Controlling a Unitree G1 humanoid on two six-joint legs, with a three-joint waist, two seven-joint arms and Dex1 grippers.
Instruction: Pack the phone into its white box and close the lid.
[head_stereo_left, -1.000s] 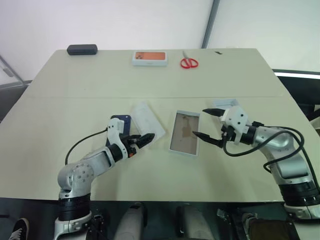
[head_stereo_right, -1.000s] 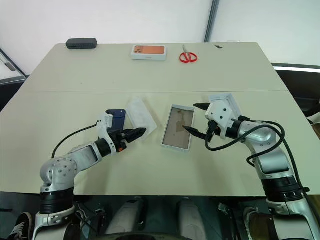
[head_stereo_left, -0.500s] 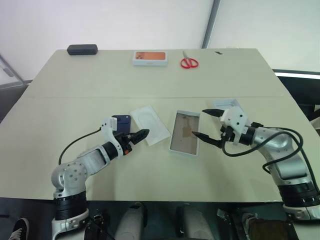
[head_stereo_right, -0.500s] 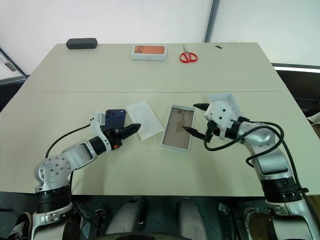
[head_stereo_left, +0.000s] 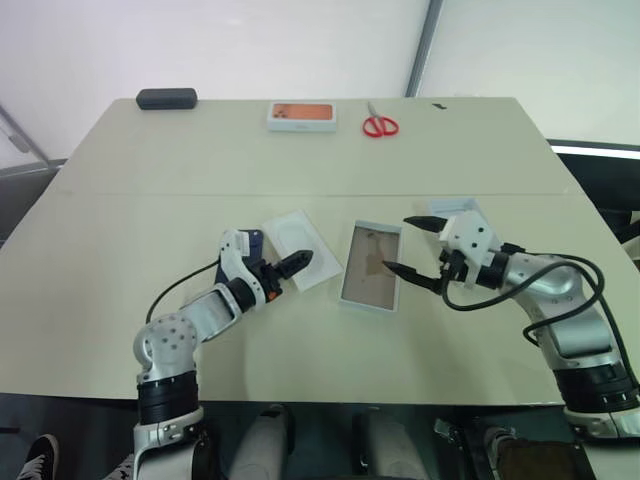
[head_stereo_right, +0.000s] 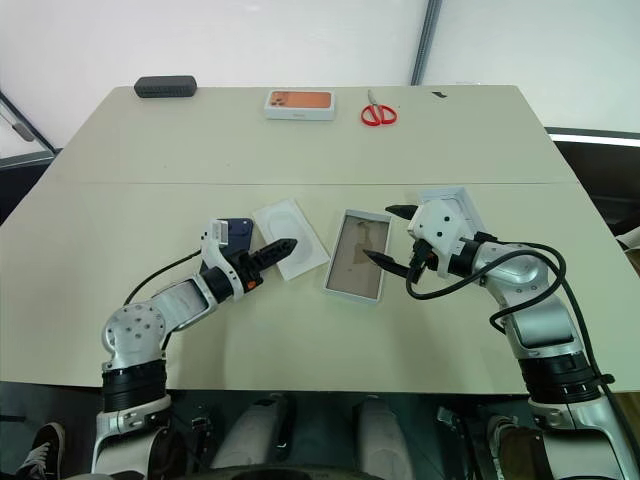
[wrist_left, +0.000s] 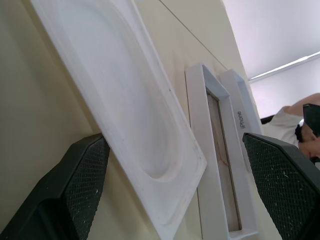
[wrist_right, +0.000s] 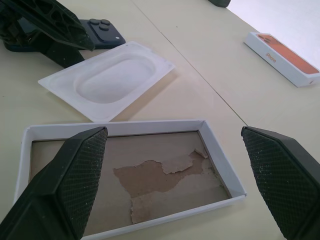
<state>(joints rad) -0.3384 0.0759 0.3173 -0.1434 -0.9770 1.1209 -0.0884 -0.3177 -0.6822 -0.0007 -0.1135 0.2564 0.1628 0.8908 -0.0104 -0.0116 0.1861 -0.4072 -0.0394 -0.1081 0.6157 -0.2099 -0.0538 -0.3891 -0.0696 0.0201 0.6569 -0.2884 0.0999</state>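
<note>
Phone (head_stereo_right: 236, 232): one, flat on the tabletop (head_stereo_right: 150, 210) behind the left gripper (head_stereo_right: 280, 247), beside one insert card (head_stereo_right: 290, 238). One white box (head_stereo_right: 357, 254), one lid (head_stereo_right: 450, 207). Right gripper (head_stereo_right: 390, 234) and the left both gape wide, empty.

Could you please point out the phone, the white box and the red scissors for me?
phone (wrist_right: 102, 31), right wrist view, camera corner.
white box (head_stereo_left: 370, 277), left eye view, tan inner floor.
red scissors (head_stereo_right: 379, 115), right eye view, handles.
</note>
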